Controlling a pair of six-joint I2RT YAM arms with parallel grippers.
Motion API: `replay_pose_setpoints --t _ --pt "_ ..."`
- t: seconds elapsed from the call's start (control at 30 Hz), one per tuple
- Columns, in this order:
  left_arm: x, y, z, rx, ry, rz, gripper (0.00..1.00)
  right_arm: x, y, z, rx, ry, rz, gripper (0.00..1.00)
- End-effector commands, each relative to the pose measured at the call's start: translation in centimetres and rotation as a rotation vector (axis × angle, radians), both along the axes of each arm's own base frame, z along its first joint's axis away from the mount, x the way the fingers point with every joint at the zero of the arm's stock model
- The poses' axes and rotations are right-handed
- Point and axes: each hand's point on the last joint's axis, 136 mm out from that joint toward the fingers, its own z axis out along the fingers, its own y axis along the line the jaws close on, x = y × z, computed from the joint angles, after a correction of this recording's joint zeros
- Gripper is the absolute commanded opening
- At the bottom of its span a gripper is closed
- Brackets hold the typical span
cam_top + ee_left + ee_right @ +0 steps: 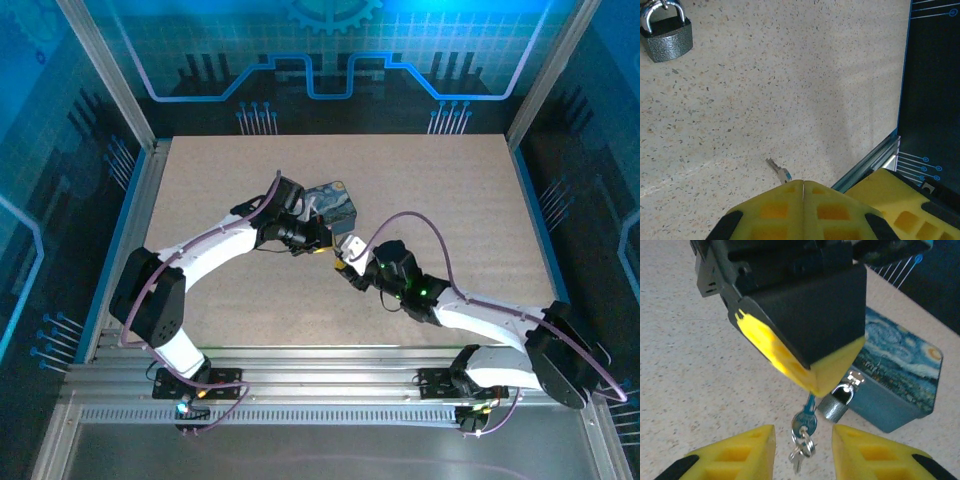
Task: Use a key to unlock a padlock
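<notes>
My left gripper (816, 385) is shut on the key (805, 422) and pinches its blade, so the blue-tinted head, a ring and a second small key hang below. In the left wrist view the yellow pads (803, 182) are pressed together, with a bit of key (779, 171) poking out past them. My right gripper (803, 430) stands open, one yellow finger on each side of the key head, touching neither side. The padlock (836, 402), grey with a shiny shackle, rests against the front of the blue box; it also appears at the top left of the left wrist view (667, 32).
The dark blue box with the swirly painting print (335, 203) stands mid-table just beyond both grippers (338, 255). A blue metal rail and dark enclosure wall (930, 100) run along the right. One finger of my right gripper (900, 205) is close beside the left pads.
</notes>
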Motion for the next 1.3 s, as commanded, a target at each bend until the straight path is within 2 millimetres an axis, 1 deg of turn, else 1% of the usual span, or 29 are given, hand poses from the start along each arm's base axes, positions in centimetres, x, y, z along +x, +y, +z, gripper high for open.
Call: replay_pose_setpoints --t 0.0,0.13,0.23,0.37,0.47,0.6,0.77,0.97,1.17,1.27 --pt "0.3 0.2 0.5 0.004 0.017 0.02 0.0 1.0 0.2 1.1 -0.018 -0.11 -0.033 0.33" --pt "0.4 0.3 0.6 0.002 0.017 0.026 0.0 0.9 0.4 0.5 -0.035 -0.106 -0.013 0.33" --pt "0.5 0.4 0.8 0.003 0.015 0.031 0.0 0.7 0.4 0.3 -0.036 -0.105 -0.005 0.35" --pt "0.7 0.7 1.1 0.015 0.002 0.043 0.0 0.0 0.5 0.2 -0.031 -0.106 0.014 0.41" --pt "0.8 0.5 1.2 0.004 0.005 0.046 0.0 -0.4 0.7 0.0 -0.032 -0.104 0.024 0.43" --pt "0.7 0.4 1.6 -0.01 0.003 0.046 0.0 0.0 0.5 -0.4 -0.052 -0.129 -0.006 0.43" --pt "0.6 0.4 1.7 -0.016 0.002 0.038 0.0 1.2 0.1 0.7 -0.035 -0.19 -0.076 0.43" --pt "0.6 0.2 1.8 -0.027 0.005 0.04 0.0 1.2 0.8 0.6 -0.04 -0.186 -0.056 0.42" --pt "0.7 0.2 2.0 -0.033 0.001 0.045 0.0 1.0 1.2 -0.1 -0.057 -0.167 -0.038 0.46" --pt "0.5 0.0 2.3 -0.046 0.002 0.04 0.0 1.4 1.1 0.1 -0.052 -0.176 -0.058 0.44"
